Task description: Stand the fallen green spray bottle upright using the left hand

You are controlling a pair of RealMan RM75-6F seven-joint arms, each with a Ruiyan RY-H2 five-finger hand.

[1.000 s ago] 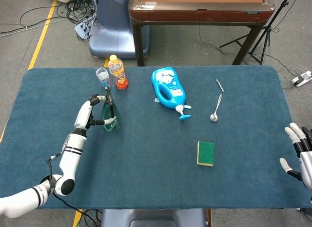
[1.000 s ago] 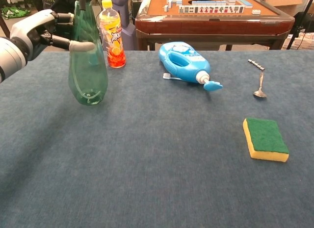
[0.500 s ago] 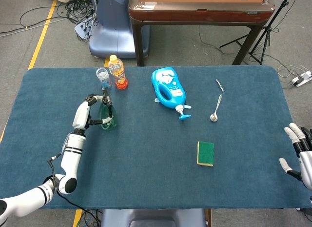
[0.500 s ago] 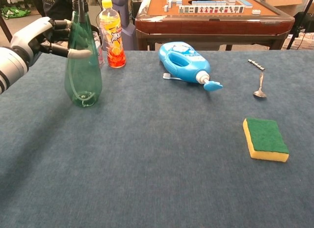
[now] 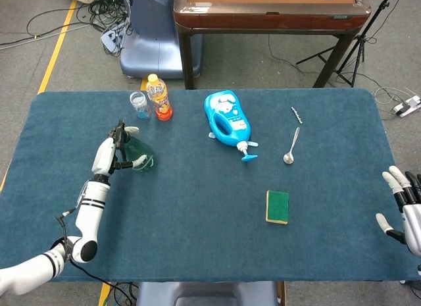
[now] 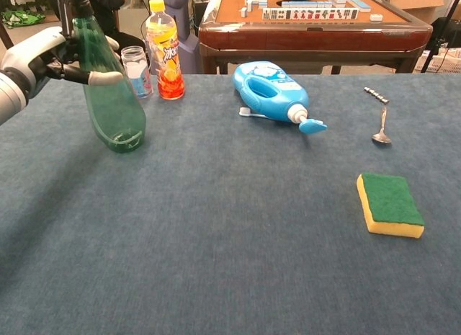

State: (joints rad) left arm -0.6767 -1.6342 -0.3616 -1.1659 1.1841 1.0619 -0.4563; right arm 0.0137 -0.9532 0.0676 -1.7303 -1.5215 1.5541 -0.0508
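While left hand (image 6: pixel 36 54) fingers grip neck, green spray bottle (image 6: pixel 108 97) stands base-down, top tilted left.

So on the blue worktop (image 6: pixel 216 227) there's an orange drink bottle (image 6: pixel 166 50) standing at the back, with a small clear jar (image 6: pixel 136 61) just beside it. A blue detergent bottle (image 6: pixel 274 90) lies on its side near the middle. Over to the right: a spoon (image 6: pixel 380 127), a little screw-like thing (image 6: pixel 375 94) behind it, and a green-and-yellow sponge (image 6: pixel 390 204) up front.
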